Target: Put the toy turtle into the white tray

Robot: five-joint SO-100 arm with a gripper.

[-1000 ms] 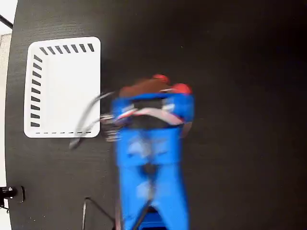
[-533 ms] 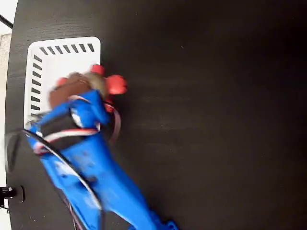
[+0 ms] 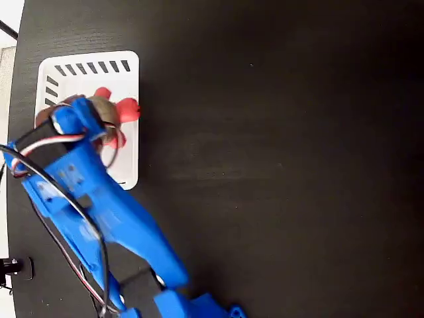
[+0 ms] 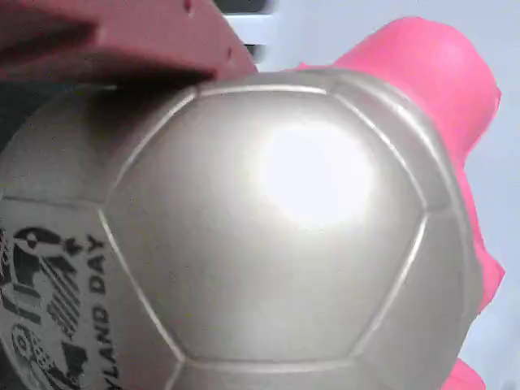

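Note:
The toy turtle point(image 3: 112, 110) hangs over the white tray point(image 3: 86, 74) at the left of the fixed view; its red-pink head and legs stick out from under the blue arm. My gripper point(image 3: 98, 118) is shut on it, with the wrist covering most of the shell. In the wrist view the domed tan shell of the turtle point(image 4: 276, 227) fills the frame, a dark printed mark at its lower left and the pink head at upper right. A dark red finger point(image 4: 122, 41) presses on the shell's top left. Behind it shows the pale tray point(image 4: 317, 24). Whether the turtle touches the tray floor is unclear.
The black table point(image 3: 285, 146) spreads wide to the right of the tray. The blue arm point(image 3: 112, 218) runs from the bottom edge up to the tray, trailing black cables. A small black fitting point(image 3: 13, 267) sits at the table's left edge.
The arm has swung left, carrying the turtle from the table's middle, across the tray's right rim, to a spot over the tray.

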